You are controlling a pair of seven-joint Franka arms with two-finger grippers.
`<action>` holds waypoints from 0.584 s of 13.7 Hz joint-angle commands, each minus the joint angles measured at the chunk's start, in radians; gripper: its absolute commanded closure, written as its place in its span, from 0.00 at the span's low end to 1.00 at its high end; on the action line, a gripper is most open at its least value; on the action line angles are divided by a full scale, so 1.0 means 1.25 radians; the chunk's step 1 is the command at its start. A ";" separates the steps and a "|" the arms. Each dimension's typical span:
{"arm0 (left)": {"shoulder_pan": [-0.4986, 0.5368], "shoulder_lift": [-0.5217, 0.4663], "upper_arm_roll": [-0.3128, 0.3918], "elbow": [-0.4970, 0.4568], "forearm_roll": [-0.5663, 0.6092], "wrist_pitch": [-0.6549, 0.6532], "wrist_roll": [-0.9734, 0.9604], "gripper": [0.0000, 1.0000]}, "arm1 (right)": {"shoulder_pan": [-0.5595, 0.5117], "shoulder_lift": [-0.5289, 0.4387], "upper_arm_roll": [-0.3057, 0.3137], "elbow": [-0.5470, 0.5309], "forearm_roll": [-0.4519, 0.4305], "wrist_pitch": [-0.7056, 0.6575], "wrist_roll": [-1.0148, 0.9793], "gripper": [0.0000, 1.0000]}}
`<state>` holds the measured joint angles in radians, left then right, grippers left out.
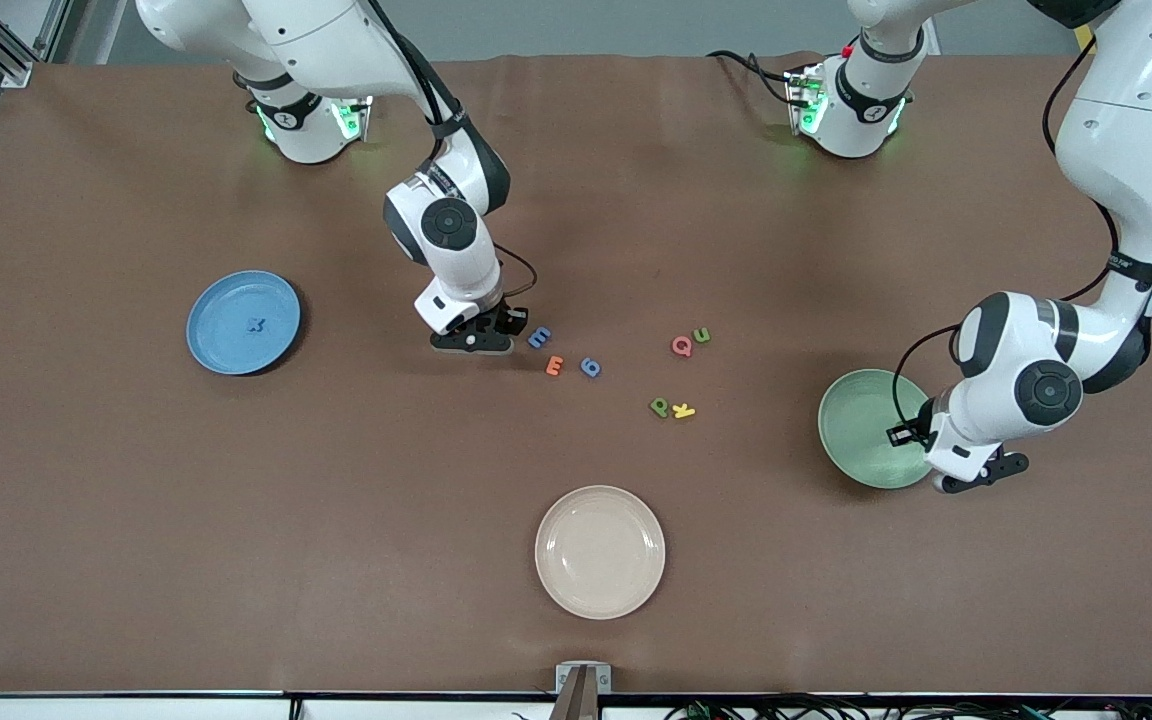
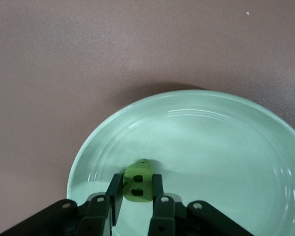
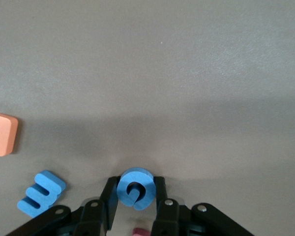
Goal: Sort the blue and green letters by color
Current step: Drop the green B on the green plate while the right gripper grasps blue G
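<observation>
Blue letter (image 3: 134, 188) on the table, beside the blue E (image 3: 40, 193): my right gripper (image 3: 133, 206) is closing on it. Left gripper (image 2: 136, 199) is holding the green letter (image 2: 138, 182) over the green plate (image 2: 221, 147); I'm releasing low.

Brown tablecloth (image 1: 136, 500). Plates: glossy blue round (image 1: 243, 322), pale green round (image 1: 861, 425), cream round (image 1: 600, 551). Foam letters: green B (image 2: 138, 183), blue G (image 3: 134, 188), orange E (image 1: 555, 366), yellow K (image 1: 683, 410).

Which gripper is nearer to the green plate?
The left. The left gripper hangs over the green plate, shut on a green letter. The right gripper is down at the blue letters mid-table.
</observation>
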<state>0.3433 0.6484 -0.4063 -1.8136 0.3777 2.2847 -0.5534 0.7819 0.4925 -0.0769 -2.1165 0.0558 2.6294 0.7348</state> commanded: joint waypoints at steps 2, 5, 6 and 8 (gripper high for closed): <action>0.014 -0.016 -0.005 -0.012 0.018 0.008 -0.003 0.00 | -0.019 -0.005 -0.003 0.052 -0.010 -0.111 -0.002 1.00; 0.022 -0.028 -0.009 -0.010 0.018 0.001 -0.006 0.00 | -0.036 -0.053 -0.029 0.101 -0.027 -0.298 -0.048 1.00; 0.020 -0.035 -0.012 -0.008 0.018 0.001 -0.015 0.00 | -0.045 -0.078 -0.051 0.099 -0.037 -0.335 -0.095 1.00; 0.013 -0.055 -0.028 -0.008 0.014 -0.007 -0.018 0.00 | -0.073 -0.134 -0.089 0.075 -0.046 -0.406 -0.219 1.00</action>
<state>0.3638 0.6274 -0.4186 -1.8054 0.3778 2.2862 -0.5545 0.7321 0.4093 -0.1607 -1.9770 0.0187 2.1880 0.5804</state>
